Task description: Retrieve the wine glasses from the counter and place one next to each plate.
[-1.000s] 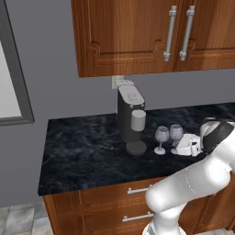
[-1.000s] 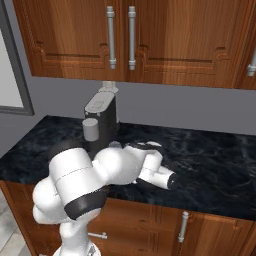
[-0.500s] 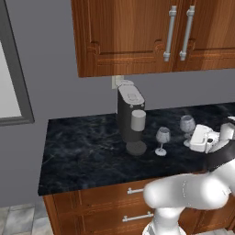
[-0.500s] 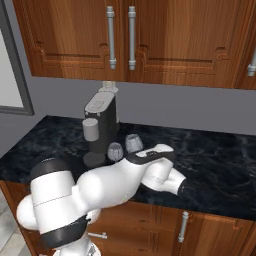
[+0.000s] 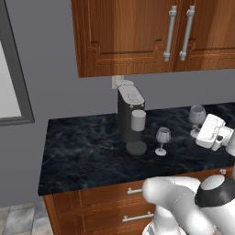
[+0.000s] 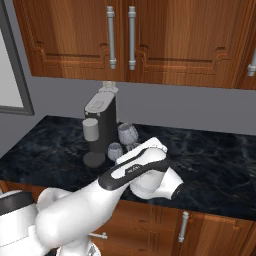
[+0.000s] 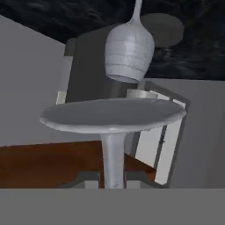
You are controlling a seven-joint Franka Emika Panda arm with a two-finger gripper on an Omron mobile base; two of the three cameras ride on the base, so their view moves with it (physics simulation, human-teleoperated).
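Note:
My gripper [image 5: 200,132] is shut on the stem of one clear wine glass [image 5: 197,114], holding it above the right part of the black marble counter [image 5: 82,151]. In the hand view the glass's round foot [image 7: 112,114] and stem run down between my fingertips. The second wine glass [image 5: 162,137] stands upright on the counter beside the coffee machine. From the right base view the held glass [image 6: 128,134] sits above and behind the standing one [image 6: 115,150]. The plates are out of view.
A dark coffee machine [image 5: 131,117] with a grey cup stands at the back of the counter, left of the glasses. Wooden wall cabinets [image 5: 151,32] hang above. Brown drawers with silver handles [image 5: 137,190] run below the slab. My white arm [image 6: 125,180] crosses the counter's front.
One glass has been lifted off the counter, away from its neighbour, and carried to the right and slightly up. The other glass and the coffee machine have stayed put.

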